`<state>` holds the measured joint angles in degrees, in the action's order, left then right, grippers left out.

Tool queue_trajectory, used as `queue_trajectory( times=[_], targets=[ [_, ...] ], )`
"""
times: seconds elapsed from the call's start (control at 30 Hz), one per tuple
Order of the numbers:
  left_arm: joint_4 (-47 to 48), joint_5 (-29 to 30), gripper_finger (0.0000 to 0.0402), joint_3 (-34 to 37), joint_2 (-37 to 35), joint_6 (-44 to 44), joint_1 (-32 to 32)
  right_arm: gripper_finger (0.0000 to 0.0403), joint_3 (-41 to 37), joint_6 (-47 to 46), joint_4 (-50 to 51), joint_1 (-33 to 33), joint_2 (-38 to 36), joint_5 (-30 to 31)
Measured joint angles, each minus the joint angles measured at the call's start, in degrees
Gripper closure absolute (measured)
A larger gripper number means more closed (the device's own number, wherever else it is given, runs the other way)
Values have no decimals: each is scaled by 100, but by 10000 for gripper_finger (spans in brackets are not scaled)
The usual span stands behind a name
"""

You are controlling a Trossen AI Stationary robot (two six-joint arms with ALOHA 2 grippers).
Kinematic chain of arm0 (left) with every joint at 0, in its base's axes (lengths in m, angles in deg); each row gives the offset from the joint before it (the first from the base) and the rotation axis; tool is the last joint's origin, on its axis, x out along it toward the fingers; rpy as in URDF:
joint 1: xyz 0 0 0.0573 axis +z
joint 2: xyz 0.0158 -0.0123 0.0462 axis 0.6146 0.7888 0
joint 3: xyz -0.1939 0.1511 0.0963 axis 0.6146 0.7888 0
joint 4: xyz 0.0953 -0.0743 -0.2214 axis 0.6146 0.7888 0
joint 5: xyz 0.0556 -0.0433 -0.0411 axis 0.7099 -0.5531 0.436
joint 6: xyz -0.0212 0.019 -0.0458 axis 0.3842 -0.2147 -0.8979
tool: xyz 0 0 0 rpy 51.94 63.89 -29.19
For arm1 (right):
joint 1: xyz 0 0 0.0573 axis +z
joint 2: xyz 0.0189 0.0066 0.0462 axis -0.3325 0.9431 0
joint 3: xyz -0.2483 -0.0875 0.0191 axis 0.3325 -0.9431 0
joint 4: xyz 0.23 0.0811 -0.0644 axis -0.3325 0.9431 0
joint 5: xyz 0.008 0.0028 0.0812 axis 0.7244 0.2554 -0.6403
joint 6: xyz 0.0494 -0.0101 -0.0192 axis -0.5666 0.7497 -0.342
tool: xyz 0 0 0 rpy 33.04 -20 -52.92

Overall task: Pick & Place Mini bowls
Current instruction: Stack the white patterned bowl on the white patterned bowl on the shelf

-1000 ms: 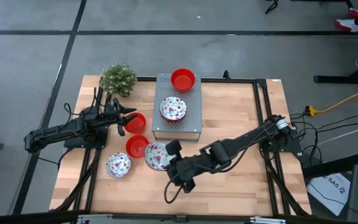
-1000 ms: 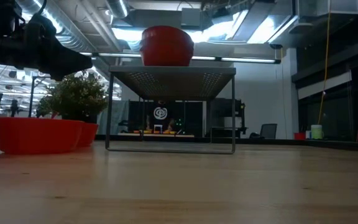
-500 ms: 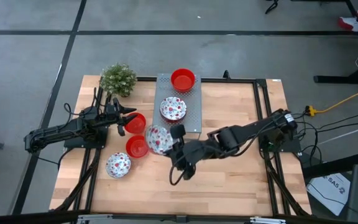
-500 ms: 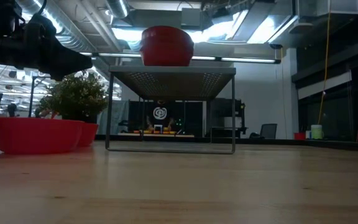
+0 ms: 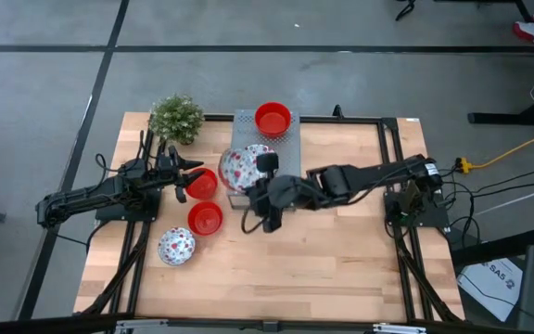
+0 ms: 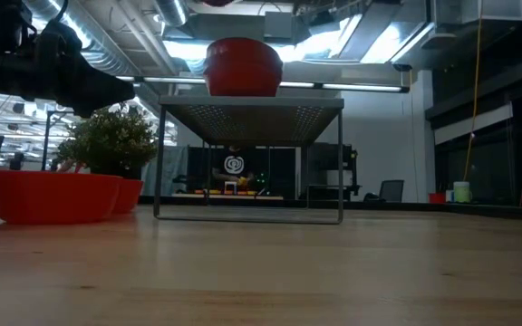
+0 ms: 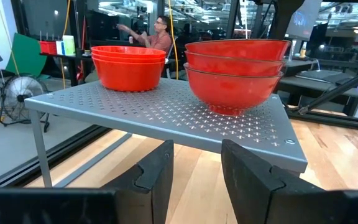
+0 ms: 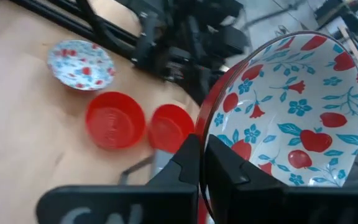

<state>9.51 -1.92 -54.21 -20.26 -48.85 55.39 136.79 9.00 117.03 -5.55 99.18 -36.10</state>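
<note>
My right gripper [image 5: 254, 183] is shut on a white mini bowl [image 5: 237, 169] with a red and blue pattern, carried tilted over the left edge of the grey perforated box [image 5: 286, 176]. On the box stand a red bowl stack [image 5: 273, 119] and patterned bowls [image 5: 261, 151], partly hidden by the carried one. On the table rest two red bowls [image 5: 202, 184] [image 5: 205, 218] and a patterned bowl [image 5: 176, 246]. My left gripper [image 5: 182, 176] waits open beside the far red bowl, facing the box [image 7: 166, 106]. My right gripper [image 8: 207, 162] pinches the patterned bowl by its rim [image 8: 205, 134], one finger [image 8: 232, 171] inside the bowl and the other [image 8: 188, 158] against its red outer wall. The bowl is lifted clear and tilted, its patterned inside [image 8: 291, 112] facing the wrist camera.
A small green plant [image 5: 176, 118] stands at the table's far left corner. The left arm [image 5: 91, 197] lies along the left side. Bare wood shows on the near and right parts of the table [image 5: 341, 260]. People show in the room beyond.
My right gripper has carried the patterned bowl from above the table beside the near red bowl, up and toward the far edge, to above the box's left edge. The bowl is lifted clear and now tilted. The left arm has kept still.
</note>
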Motion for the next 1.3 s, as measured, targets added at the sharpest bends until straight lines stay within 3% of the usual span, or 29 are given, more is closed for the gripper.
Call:
queue_trajectory(
  times=[0.47,0.97,1.3],
  targets=[
    [1,0,272,-2,0,0,0,391,2,-380,982,-869,-134,-18],
    [1,0,272,-1,0,1,0,391,2,-687,1898,-1303,-134,-1326],
    [0,0,272,1,0,1,-1,391,-17,-419,2063,-1301,-4,-1646]
  ],
)
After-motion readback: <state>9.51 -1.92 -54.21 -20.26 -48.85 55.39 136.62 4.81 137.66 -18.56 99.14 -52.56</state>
